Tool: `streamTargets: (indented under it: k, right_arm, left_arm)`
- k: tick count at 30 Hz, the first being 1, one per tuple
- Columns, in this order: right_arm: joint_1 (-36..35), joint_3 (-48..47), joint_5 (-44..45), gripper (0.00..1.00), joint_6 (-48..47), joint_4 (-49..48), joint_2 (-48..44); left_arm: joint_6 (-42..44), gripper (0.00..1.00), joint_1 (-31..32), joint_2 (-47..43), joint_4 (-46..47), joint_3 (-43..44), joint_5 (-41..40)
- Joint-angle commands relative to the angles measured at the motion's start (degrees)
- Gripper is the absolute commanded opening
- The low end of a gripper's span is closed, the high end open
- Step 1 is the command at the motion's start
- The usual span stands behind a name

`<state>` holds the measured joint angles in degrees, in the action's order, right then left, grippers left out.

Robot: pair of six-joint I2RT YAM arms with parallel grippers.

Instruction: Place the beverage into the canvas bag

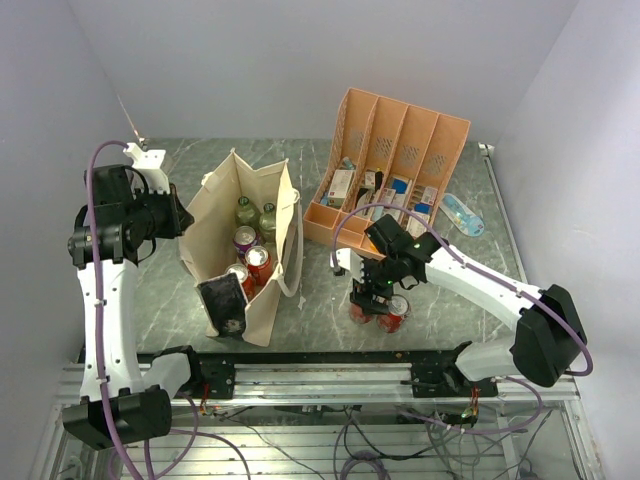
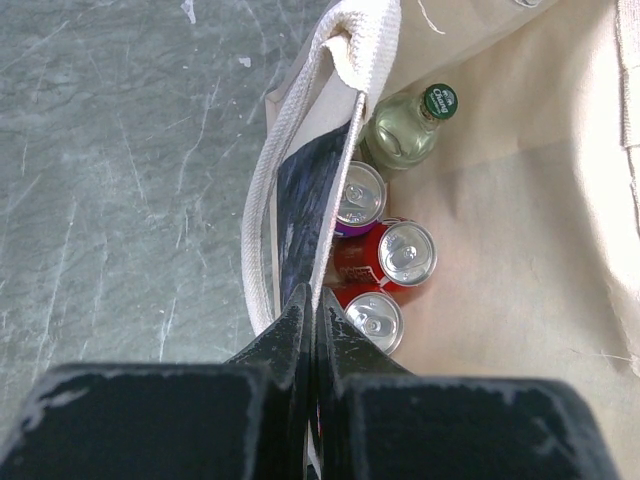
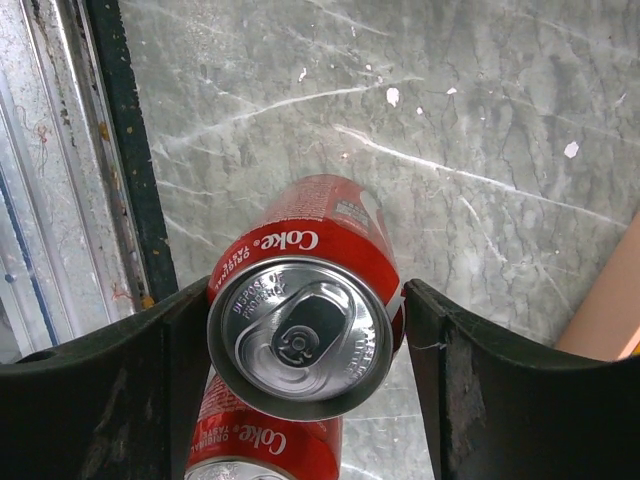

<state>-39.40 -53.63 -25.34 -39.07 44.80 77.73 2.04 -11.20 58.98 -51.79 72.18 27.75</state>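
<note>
A red aluminium Coke can (image 3: pixel 300 335), its script logo and "ORIGINAL TASTE" legible on the wall, stands upright near the near edge of the grey marbled bench (image 1: pixel 160 290), long axis vertical and pull-tab lid facing up. The right gripper (image 3: pixel 302 292) straddles it, not clenched, with a thin gap at one finger. A second Coke can (image 3: pixel 255 445) stands just beside it. To their left the cream canvas bag (image 1: pixel 212 228) stands open-mouthed, its dark mottled panel at the near end. The left gripper (image 2: pixel 312 300) is clamped on the bag's rim. Inside stand a clear bottle (image 2: pixel 410 135) with a green "Chang" cap, a purple can (image 2: pixel 358 195) and a red can (image 2: pixel 400 255).
</note>
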Motion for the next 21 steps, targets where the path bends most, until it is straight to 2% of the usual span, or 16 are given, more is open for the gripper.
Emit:
streamTargets:
  k: [1,4,8,10,12,15,16,18,21]
  right_arm:
    - [-0.1,-1.0,-1.5,0.70,0.6,-1.6,-0.5]
    - [-0.1,-1.9,-2.0,0.59,1.2,-1.5,-0.9]
    - [-0.1,-6.6,-2.5,0.36,3.7,-0.9,-1.4]
    - [-0.1,-10.3,-2.7,0.17,5.7,-0.5,-1.3]
    - [-0.1,-15.8,-2.8,0.03,7.9,-0.4,-1.4]
    - [-0.1,-24.0,-2.7,0.00,11.2,-0.5,-1.1]
    - [-0.1,-27.0,-2.5,0.00,12.4,-0.4,-0.8]
    - [-0.2,-33.0,-2.1,0.00,14.7,-0.3,0.3]
    - [-0.8,-41.4,-1.5,0.00,18.2,-1.2,1.8]
  left_arm:
    - [-1.0,0.07,-1.2,-0.5,3.0,1.4,1.7]
    - [-1.0,0.07,-1.2,-0.5,3.0,1.4,1.8]
    - [-0.3,0.09,-1.2,-0.6,3.0,2.0,2.1]
    - [0.2,0.16,-1.2,-0.3,3.0,2.9,2.5]
    - [0.5,0.25,-1.2,-0.1,3.1,4.4,3.3]
    - [2.1,0.37,-1.2,0.2,3.0,7.6,5.1]
    - [3.1,0.47,-1.2,0.3,2.6,9.1,5.9]
    - [5.8,0.58,-1.2,0.5,1.2,12.1,8.1]
    - [12.9,0.64,-1.1,1.7,-4.8,17.3,13.7]
